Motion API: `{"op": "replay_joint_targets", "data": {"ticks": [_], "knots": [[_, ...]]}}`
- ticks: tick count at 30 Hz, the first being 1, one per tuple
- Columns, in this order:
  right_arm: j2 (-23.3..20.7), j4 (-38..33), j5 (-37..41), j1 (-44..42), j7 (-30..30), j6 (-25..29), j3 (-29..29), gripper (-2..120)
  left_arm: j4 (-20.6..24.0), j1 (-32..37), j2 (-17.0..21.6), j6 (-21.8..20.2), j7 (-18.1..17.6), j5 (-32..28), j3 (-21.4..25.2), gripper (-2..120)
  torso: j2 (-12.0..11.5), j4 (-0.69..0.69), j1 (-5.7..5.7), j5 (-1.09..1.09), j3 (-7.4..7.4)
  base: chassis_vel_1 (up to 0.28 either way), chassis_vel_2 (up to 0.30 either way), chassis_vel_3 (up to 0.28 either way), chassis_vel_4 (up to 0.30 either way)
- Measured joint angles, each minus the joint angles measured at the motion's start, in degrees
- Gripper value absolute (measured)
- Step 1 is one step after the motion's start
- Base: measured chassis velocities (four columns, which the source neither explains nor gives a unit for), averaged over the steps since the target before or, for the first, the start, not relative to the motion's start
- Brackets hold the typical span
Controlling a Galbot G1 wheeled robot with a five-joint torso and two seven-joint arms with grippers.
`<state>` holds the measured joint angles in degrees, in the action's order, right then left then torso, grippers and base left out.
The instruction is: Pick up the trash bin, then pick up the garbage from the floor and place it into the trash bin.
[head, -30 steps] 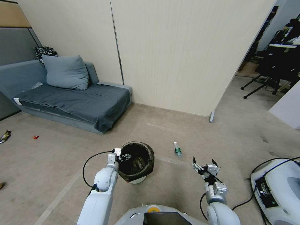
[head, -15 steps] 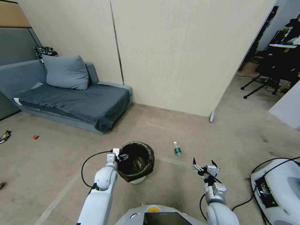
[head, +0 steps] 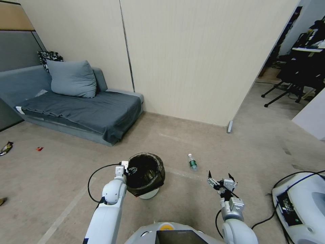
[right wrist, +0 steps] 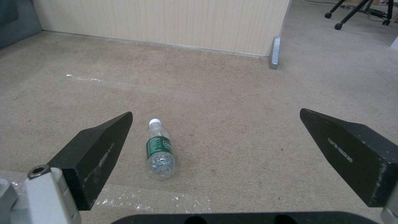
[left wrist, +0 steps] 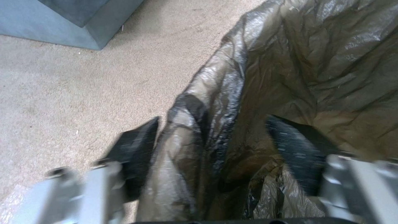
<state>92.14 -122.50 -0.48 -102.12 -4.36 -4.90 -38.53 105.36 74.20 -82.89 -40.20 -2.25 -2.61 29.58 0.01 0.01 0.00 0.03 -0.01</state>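
The trash bin [head: 150,184], white with a black-brown bag liner, stands on the carpet just in front of me. My left gripper [head: 130,169] straddles its near-left rim. In the left wrist view, one finger [left wrist: 135,146] is outside against the liner [left wrist: 290,62] and the other is inside, and the left gripper [left wrist: 212,119] is closing. My right gripper [head: 220,175] hangs open and empty to the right, well above the floor. Garbage lies far left: a red scrap [head: 39,148] and a dark wrapper [head: 6,147]. A plastic bottle [head: 192,163] lies between the bin and the right gripper [right wrist: 215,112].
A grey sofa [head: 81,112] with a cushion stands at the back left against the beige wall [head: 189,61]. A white machine [head: 299,206] with cables sits at the right. Chair legs and stands fill the doorway at far right. In the right wrist view the bottle [right wrist: 160,149] lies on open carpet.
The left gripper and the bin's rim have shifted slightly left. The right arm has barely moved.
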Motion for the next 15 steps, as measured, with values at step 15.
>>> {"op": "replay_joint_targets", "data": {"ticks": [15], "knots": [[0.0, -0.2, -0.5, 0.1, 0.0, -0.1, 0.4, 100, 0.3, 0.0, 0.2, 0.5, 1.2, -0.4, 0.2, 22, 0.0, -0.01, 0.00, -0.03, 0.01, 0.000, 0.000, 0.000, 0.000]]}}
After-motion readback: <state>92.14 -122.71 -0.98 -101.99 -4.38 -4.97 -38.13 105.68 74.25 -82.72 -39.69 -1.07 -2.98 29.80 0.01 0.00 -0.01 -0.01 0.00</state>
